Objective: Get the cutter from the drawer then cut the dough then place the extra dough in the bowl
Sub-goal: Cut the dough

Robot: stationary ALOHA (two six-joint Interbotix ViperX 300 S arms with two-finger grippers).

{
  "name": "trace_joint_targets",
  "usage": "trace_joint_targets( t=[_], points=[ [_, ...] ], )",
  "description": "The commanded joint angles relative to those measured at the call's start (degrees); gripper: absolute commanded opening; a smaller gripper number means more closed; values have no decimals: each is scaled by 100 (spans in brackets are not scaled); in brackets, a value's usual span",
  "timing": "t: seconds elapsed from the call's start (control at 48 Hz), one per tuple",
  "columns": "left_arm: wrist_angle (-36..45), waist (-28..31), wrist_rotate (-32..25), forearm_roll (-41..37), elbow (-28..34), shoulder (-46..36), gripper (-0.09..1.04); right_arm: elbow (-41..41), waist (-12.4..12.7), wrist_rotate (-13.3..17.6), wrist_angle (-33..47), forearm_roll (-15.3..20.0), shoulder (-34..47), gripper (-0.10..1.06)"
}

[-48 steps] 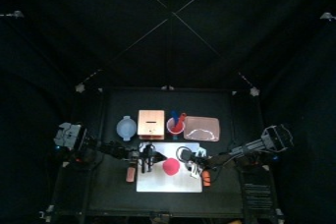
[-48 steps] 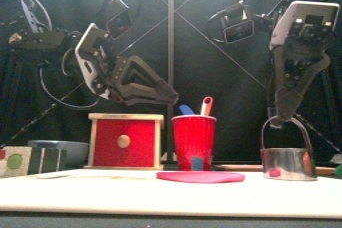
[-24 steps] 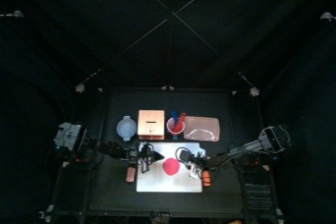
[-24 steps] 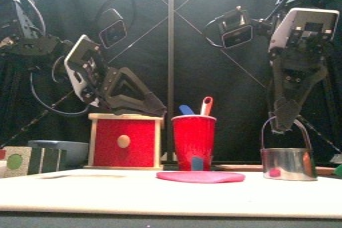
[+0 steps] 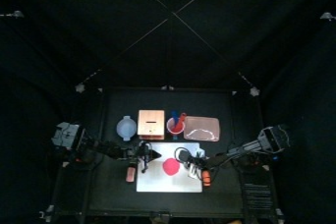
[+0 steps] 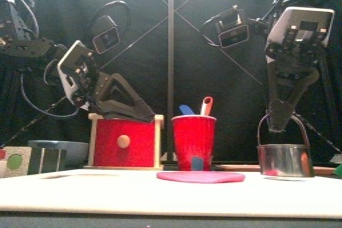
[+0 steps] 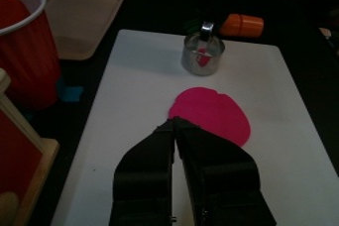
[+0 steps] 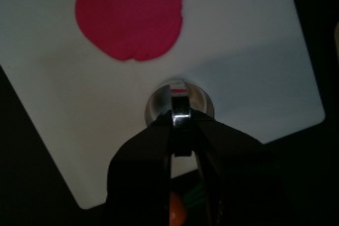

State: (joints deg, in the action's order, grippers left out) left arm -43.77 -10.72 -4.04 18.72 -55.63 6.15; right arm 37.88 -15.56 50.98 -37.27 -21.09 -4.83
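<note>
The cutter [image 6: 283, 160] stood under the right gripper [image 6: 279, 124]
It pinched the wire handle, arm upright, beside the dough [image 5: 175, 168]; left gripper [image 7: 173, 126] was pressed together.

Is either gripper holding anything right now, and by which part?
The right gripper holds the metal cutter by its wire handle. The left gripper is shut and holds nothing.
</note>
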Motion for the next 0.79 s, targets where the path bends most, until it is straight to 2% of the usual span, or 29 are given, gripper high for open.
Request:
trace_joint_targets(
  t=[0.021,0.208,0.312,0.458,0.625,0.792],
  points=[
    [-53,-18,-9,62,0,-185,47,-237,9,-9,-9,-9,-97,52],
    [-44,-18,-26,97,-53,-229,47,-598,0,-18,18,-35,-44,52],
    [-44,-18,-53,97,-62,-229,47,-879,0,-211,18,-26,88,52],
    [-44,9,-70,88,-97,-229,47,-1283,26,-729,18,-35,422,52],
    [-44,26,-70,97,-167,-237,47,-1652,149,-1512,-44,70,738,52],
    [-44,18,-26,97,-281,-264,47,-1837,343,-1960,-44,360,905,52]
  ],
)
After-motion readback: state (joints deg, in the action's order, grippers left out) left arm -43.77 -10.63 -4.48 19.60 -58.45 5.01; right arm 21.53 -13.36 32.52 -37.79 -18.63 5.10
